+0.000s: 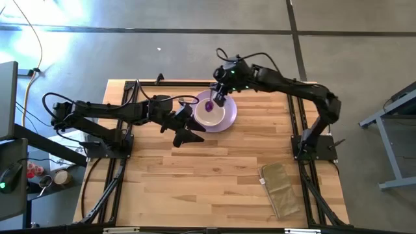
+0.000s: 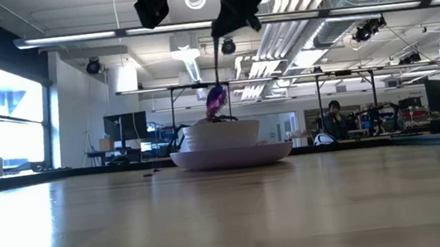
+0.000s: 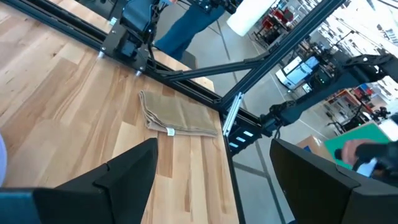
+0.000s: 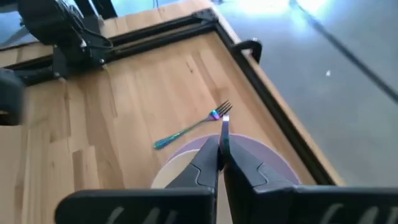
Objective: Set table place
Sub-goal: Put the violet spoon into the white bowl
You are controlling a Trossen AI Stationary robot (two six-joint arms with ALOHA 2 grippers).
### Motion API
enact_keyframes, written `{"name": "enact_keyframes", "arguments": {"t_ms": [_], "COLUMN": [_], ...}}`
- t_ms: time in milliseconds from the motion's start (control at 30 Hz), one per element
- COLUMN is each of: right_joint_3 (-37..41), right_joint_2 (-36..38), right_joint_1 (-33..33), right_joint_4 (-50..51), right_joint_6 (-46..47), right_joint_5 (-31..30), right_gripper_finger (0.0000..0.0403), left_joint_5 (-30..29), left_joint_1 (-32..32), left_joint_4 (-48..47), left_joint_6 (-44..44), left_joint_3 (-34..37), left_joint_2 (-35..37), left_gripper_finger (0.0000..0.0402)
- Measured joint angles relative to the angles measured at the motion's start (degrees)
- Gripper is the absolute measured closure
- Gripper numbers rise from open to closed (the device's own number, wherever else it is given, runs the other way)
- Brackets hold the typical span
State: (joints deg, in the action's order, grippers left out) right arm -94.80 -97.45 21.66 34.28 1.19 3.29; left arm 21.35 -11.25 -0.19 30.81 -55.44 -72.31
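A lavender plate (image 1: pixel 225 121) lies at the middle of the table's far part, and a cream bowl (image 1: pixel 210 117) stands on it. My right gripper (image 1: pixel 220 99) hangs over the bowl's far side, shut on an iridescent purple spoon (image 2: pixel 216 101). The teal-handled fork (image 4: pixel 189 129) lies flat on the wood beside the plate. My left gripper (image 1: pixel 186 134) is open and empty above the table, just left and near of the plate. The low view shows the bowl (image 2: pixel 222 133) resting in the plate (image 2: pixel 232 155). My right gripper pinches the spoon's thin handle (image 4: pixel 224 127) between its two fingers, coming from above and pointing down. The spoon hangs below the fingers with its purple bowl end (image 2: pixel 216 99) down, at the cream bowl's rim. I cannot tell whether it touches the bowl.
A folded tan cloth (image 1: pixel 281 188) lies near the table's near right corner and also shows in the left wrist view (image 3: pixel 177 116). Bare wood spans the table's near half. The black frame (image 1: pixel 296 123) and both arm bases stand at the table's left and right sides.
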Motion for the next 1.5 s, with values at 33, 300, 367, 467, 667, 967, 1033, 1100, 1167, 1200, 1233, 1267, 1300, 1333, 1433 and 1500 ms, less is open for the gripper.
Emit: {"name": "enact_keyframes", "arguments": {"t_ms": [33, 300, 367, 467, 667, 967, 1033, 1100, 1167, 1200, 1233, 1267, 1300, 1333, 1433, 1500], "right_joint_3": [0.0, 0.0, 0.01, 0.02, 0.02, 0.09, 2.68, 9.04, 17.71, 22.38, 26.5, 30.26, 33.58, 36.47, 42.63, 45.01], "right_joint_2": [-0.97, -4.96, -4.96, -3.65, 2.27, 18.31, 23.49, 30.55, 38.32, 42.14, 45.38, 48.17, 50.46, 52.03, 52.84, 50.58], "right_joint_1": [0.32, 2.17, 2.94, 4.6, 7.58, 10.28, 10.21, 10.19, 10.17, 10.09, 9.82, 9.4, 8.93, 8.38, 6.5, 5.65], "right_joint_4": [0.03, -3.71, -4.88, -4.75, -1.59, 9.32, 8.54, 4.59, -1.34, -4.2, -6.28, -8.22, -10.05, -12.21, -18.56, -22.07], "right_joint_6": [0.02, 0.23, 0.26, 0.35, -1.27, -3.41, -3.15, -0.98, 2.79, 5.18, 7.73, 10.0, 12.05, 13.74, 16.79, 17.47], "right_joint_5": [0.35, 4.54, 4.55, 4.63, 4.8, -1.43, -2.64, -2.77, -2.79, -2.67, -2.23, -1.91, -1.75, -1.7, -1.46, -1.43], "right_gripper_finger": [0.0403, 0.0403, 0.0403, 0.0403, 0.0403, 0.0403, 0.0403, 0.0403, 0.0403, 0.0403, 0.0403, 0.0403, 0.0403, 0.0403, 0.0403, 0.0403], "left_joint_5": [0.08, 0.13, 0.14, 0.93, 1.35, 1.33, 1.33, 1.13, 1.05, 0.97, 0.96, 0.96, 0.94, 0.93, 0.89, 0.89], "left_joint_1": [0.0, 0.0, 0.0, 0.0, 0.0, 0.0, 0.0, 0.0, 0.0, 0.0, 0.0, 0.0, 0.0, 0.0, 0.0, 0.0], "left_joint_4": [0.0, 0.02, 0.02, 0.05, 0.08, 0.15, 0.17, 0.2, 0.24, 0.31, 0.33, 0.33, 0.33, 0.33, 0.33, 0.33], "left_joint_6": [-0.02, -0.19, -0.2, -0.22, -0.35, -0.35, -0.35, -0.35, -0.35, -0.35, -0.34, -0.17, -0.01, 0.21, 0.98, 1.3], "left_joint_3": [0.0, 0.0, 0.0, 0.0, 0.0, 0.0, 0.0, 0.0, 0.0, 0.0, 0.0, 0.0, 0.0, 0.0, 0.0, 0.0], "left_joint_2": [0.0, 0.0, 0.0, 0.0, 0.0, 0.0, 0.0, 0.0, 0.0, 0.0, 0.0, 0.0, 0.0, 0.0, 0.0, 0.0], "left_gripper_finger": [0.0103, 0.0103, 0.0103, 0.0103, 0.0103, 0.0103, 0.0103, 0.0103, 0.0103, 0.0103, 0.0103, 0.0103, 0.0103, 0.0103, 0.0103, 0.0103]}}
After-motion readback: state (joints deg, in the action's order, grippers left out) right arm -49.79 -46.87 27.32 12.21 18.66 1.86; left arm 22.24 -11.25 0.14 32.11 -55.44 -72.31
